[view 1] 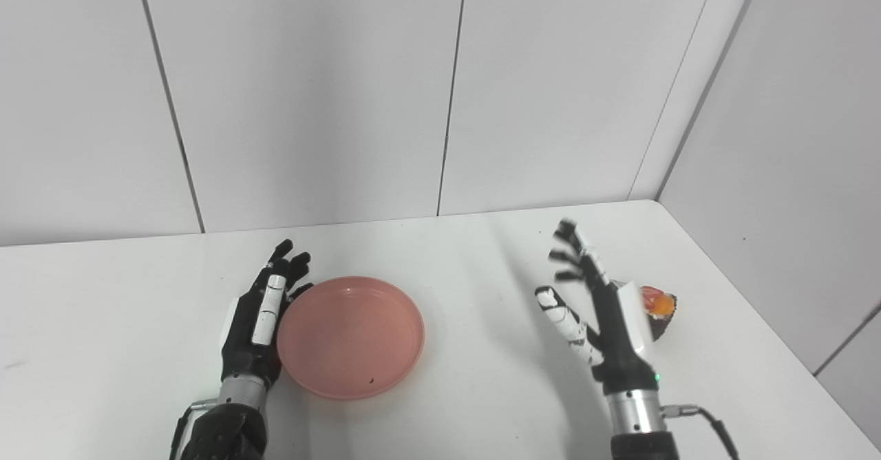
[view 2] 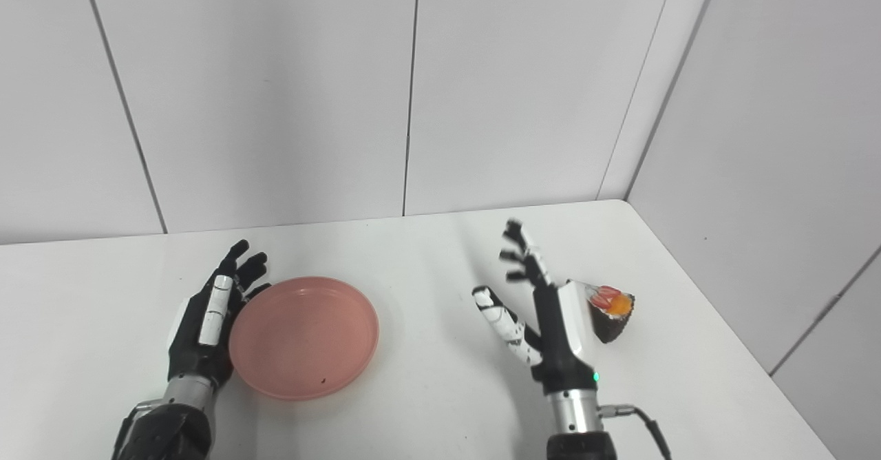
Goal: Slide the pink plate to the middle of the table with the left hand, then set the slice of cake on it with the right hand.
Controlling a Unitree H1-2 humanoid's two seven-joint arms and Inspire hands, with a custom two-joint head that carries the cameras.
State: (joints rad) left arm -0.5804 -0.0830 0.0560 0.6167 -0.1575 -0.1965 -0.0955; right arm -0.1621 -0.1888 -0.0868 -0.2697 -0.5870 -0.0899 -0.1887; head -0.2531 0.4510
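Observation:
A round pink plate (view 1: 351, 336) lies flat on the white table (view 1: 475, 253), left of centre. My left hand (view 1: 258, 322) stands edge-on against the plate's left rim, fingers straight and apart, holding nothing. My right hand (view 1: 595, 308) is upright and open to the right of the plate, fingers spread, thumb toward the plate. Just behind it on the right rests the slice of cake (view 1: 657, 308), dark-sided with orange and red fruit on top, partly hidden by the hand. In the right eye view the cake (view 2: 611, 312) shows more fully, close to the back of the hand.
White wall panels close off the back and the right side. The table's right edge (view 1: 757, 322) runs diagonally just beyond the cake. A cable (view 1: 716, 425) trails from my right wrist.

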